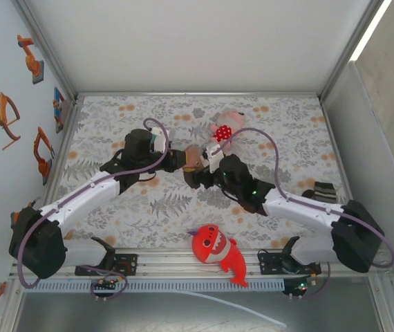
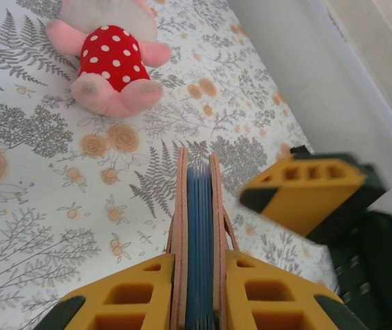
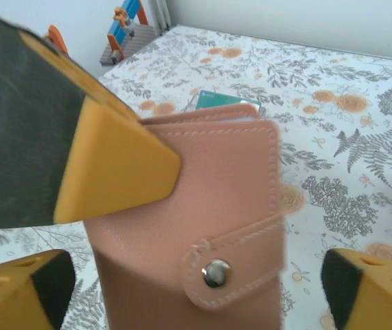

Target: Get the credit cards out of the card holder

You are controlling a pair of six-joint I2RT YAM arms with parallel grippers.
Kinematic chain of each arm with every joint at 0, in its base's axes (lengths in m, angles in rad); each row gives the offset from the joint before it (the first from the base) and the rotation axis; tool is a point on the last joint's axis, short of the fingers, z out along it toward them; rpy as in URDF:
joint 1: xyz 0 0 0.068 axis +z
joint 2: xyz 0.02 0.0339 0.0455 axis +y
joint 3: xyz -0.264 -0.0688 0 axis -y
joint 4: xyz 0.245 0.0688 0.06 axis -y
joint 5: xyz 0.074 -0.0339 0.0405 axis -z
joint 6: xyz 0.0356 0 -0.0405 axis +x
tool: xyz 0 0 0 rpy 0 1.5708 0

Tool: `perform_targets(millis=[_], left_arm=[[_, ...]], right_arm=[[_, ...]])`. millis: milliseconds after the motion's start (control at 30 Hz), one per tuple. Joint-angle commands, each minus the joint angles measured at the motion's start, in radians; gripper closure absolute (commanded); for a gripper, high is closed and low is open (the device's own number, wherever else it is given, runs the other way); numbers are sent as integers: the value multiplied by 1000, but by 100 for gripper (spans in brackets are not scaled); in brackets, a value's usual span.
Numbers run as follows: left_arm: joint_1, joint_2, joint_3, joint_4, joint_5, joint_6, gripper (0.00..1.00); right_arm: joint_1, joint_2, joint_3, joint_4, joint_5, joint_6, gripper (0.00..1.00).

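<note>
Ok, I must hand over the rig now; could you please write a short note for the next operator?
Left pincer: shut on the card holder, held upright.
Right pincer: open, fingers either side of the holder, not touching.
Credit cards: inside the holder; the teal thing behind it lies on the table.
Done: holder gripped.
To do: undo the snap tab, which looks closed, then pull the cards out.

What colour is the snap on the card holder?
Silver: the snap on the card holder shows best in the right wrist view.
</note>
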Motion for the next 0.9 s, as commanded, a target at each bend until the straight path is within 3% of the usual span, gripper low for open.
perform_targets(millis=[0,133,367,500,633,867], left_arm=[[55,-62,49,-81,101,119,100],[125,-79,44,-67,291,139,100],[123,-58,48,15,513,142,100],[111,-61,61,-7,522,159,100],[88,-66,65,-38,523,192,100],[59,-47,68,-8,522,173,100]], right_arm=[[0,-122,14,-96,-30,-30,2],[-11,-234,10,-210,-82,-32,0],[-77,-364,-14,-249,-312,3,1],[-153,-390,-32,-225,-416,56,3],[-261,-356,-55,-145,-541,150,12],[-274,-223,-4,-86,-699,160,22]])
